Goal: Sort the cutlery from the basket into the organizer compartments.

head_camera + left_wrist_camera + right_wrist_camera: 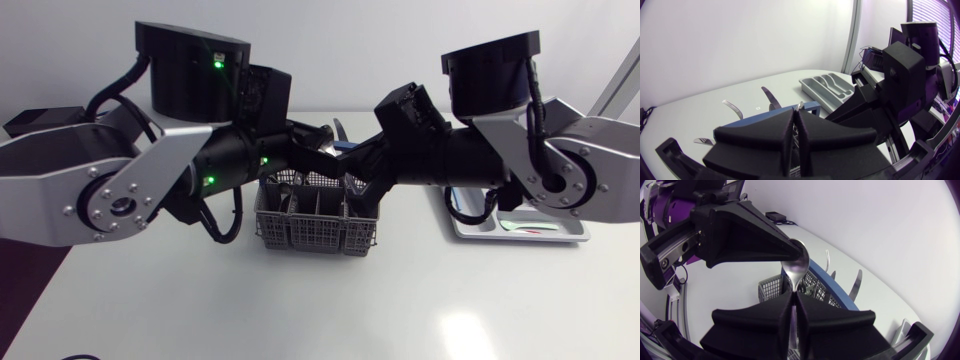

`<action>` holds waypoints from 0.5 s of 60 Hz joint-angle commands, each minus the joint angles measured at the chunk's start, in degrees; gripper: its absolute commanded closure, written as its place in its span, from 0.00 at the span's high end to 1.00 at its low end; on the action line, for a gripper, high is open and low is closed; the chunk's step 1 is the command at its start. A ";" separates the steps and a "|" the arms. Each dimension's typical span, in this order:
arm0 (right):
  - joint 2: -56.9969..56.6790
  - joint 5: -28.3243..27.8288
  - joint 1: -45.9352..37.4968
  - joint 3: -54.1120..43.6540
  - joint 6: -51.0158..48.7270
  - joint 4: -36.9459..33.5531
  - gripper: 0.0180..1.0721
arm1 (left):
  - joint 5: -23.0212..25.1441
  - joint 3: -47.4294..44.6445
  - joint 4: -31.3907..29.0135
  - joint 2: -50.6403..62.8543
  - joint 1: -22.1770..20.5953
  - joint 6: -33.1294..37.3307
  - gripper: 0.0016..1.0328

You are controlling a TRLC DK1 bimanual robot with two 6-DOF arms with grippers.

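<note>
Pointing its bowl away from the right claw [794, 295], the spoon [796, 266] lies in line with that claw's fingers, which are clamped on its handle. The left claw [796, 115] is closed too, with its tips at the bowl, though whether it grips is unclear. Both arms hide the spoon above the basket [318, 225] at centre frame. The organizer [560, 232] at right is half covered on the white table [300, 310].

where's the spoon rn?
Right wrist view: the spoon stands handle-down in the shut jaws of the right gripper, above the basket, bowl beside the left gripper.
</note>
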 commanded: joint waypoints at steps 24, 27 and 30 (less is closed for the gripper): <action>0.86 -3.07 1.57 0.83 0.29 -2.53 0.07 | 1.93 3.47 0.73 -2.12 1.08 -1.47 0.38; 0.86 -3.07 1.66 0.66 0.29 -2.53 0.07 | 1.93 3.47 0.73 -2.30 1.25 -1.39 0.39; 0.86 -3.07 1.66 0.57 0.29 -2.62 0.07 | 1.93 3.47 0.73 -2.39 1.34 -1.39 0.41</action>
